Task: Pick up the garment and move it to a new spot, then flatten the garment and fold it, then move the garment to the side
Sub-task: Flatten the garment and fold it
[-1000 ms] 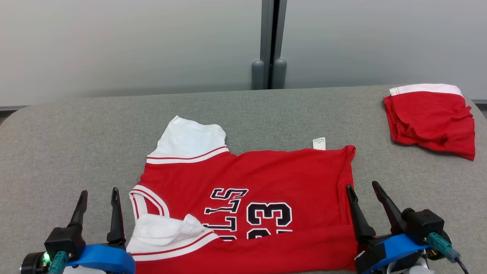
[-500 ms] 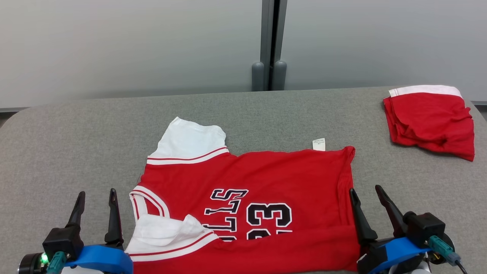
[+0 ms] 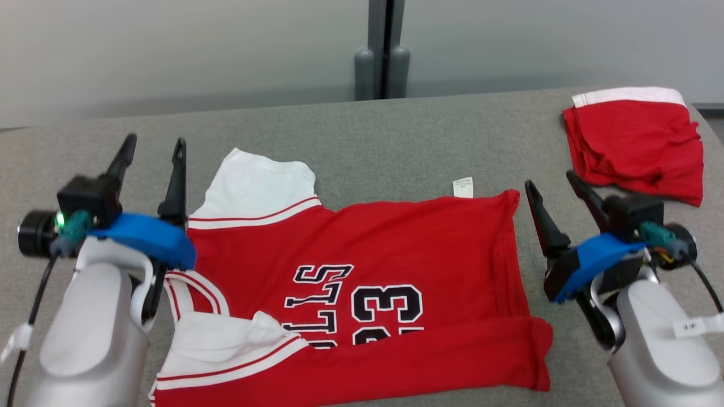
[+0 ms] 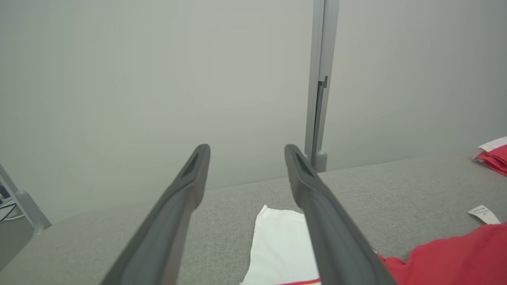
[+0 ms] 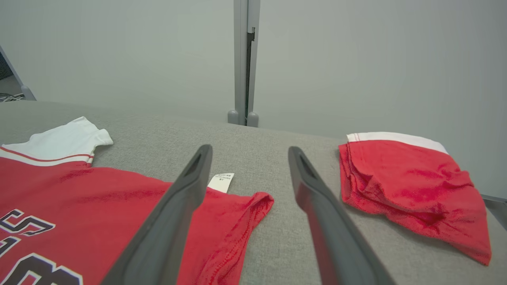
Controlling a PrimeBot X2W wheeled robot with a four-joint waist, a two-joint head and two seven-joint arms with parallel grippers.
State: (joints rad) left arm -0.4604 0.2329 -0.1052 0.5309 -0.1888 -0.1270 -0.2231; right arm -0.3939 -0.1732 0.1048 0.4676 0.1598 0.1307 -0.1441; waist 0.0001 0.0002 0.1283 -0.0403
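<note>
Hovering on both sides of the jersey, neither arm holding anything. left tool: fingers apart, nothing between them, up off the grey counter just beside the far white sleeve, tips pointing at the back wall. right tool: fingers apart as well, empty, just off the jersey's hem edge, sitting between the jersey and a folded red garment. jersey lies mid-counter, mostly flat, print side up, collar end toward the robot's left, hem toward its right. near long edge is turned over onto itself in a red band that covers the bottom of the lettering and the 23. near white sleeve is rumpled and lies on the body. white care label pokes out from the far edge onto bare counter. folded red garment with a white band sits at the far right corner, well apart from the jersey
</note>
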